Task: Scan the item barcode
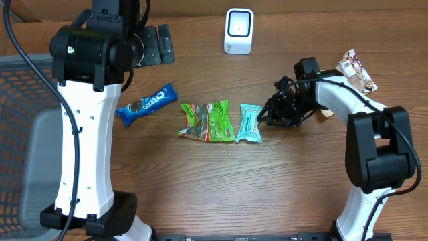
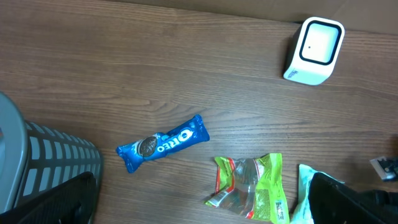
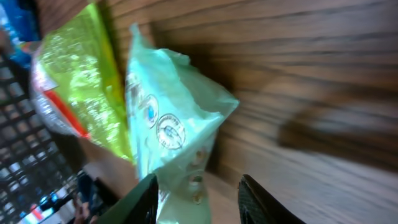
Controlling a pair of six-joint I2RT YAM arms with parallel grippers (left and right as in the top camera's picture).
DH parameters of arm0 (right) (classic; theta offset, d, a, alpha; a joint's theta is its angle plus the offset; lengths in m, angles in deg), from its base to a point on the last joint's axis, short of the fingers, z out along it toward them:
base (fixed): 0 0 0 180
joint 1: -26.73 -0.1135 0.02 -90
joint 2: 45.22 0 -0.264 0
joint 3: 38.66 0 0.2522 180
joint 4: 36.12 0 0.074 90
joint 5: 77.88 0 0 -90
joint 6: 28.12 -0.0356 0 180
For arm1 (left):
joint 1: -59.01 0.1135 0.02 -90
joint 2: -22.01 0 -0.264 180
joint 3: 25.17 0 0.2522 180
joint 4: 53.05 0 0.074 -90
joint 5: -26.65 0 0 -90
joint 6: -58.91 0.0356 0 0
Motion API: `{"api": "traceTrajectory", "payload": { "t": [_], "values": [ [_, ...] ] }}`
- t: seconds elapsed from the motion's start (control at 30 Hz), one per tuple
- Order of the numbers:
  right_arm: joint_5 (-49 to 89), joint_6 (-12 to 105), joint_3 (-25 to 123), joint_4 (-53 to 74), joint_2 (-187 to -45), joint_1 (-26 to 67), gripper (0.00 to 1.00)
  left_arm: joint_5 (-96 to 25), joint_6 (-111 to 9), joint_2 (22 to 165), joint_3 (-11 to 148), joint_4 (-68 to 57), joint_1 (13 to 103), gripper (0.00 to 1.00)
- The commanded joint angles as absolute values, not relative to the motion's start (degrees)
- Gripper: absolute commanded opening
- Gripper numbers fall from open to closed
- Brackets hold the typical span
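The mint-green packet (image 1: 250,123) lies flat on the bench (image 1: 301,174), its left edge against the bright green packet (image 1: 206,121). My right pincer (image 1: 267,115) sits low at its right end. In the right wrist view my fingers (image 3: 146,199) stand apart, with the packet's end reaching in between them and bare wood showing in the gap, so nothing is clamped.

I judge this to be the pick-up step. Next I need to close on that free end, lift it clear of its neighbour without dragging it along, then carry it back to the white scanner (image 1: 239,31) and turn the barcode toward its window. I cannot see the barcode from here.

The way to the scanner is bare wood. The Oreo bar (image 1: 146,105) and the basket (image 1: 27,80) lie well to the left. My left pincer (image 1: 150,43) hangs wide apart, high near the far edge, left of the scanner.
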State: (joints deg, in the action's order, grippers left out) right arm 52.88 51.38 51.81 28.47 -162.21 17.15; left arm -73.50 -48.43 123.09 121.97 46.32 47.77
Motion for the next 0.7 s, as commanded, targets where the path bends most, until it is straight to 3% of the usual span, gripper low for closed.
{"api": "traceTrajectory", "payload": {
  "t": [0.0,0.23,0.4,0.53,0.63,0.67],
  "values": [
    [58.10,50.79,51.57,28.49,-162.36,16.99,0.51,-74.27,-47.36,123.15,121.86,46.19,47.74,1.00],
    [53.95,43.45,51.54,25.48,-162.36,15.38,0.55,-74.27,-47.36,123.15,121.86,46.16,47.74,1.00],
    [48.77,39.45,51.54,23.22,-162.36,12.43,0.52,-74.27,-47.36,123.15,121.86,46.16,47.74,1.00],
    [44.18,36.30,51.54,22.74,-162.36,10.52,0.29,-74.27,-47.36,123.15,121.86,46.16,47.74,1.00],
    [43.85,36.34,51.72,23.14,-162.34,10.31,0.04,-74.27,-47.34,123.15,121.86,46.19,47.74,1.00],
    [43.83,36.36,51.85,23.40,-162.21,10.50,0.04,-74.27,-47.36,123.15,121.86,46.16,47.74,1.00]
  ]
}}
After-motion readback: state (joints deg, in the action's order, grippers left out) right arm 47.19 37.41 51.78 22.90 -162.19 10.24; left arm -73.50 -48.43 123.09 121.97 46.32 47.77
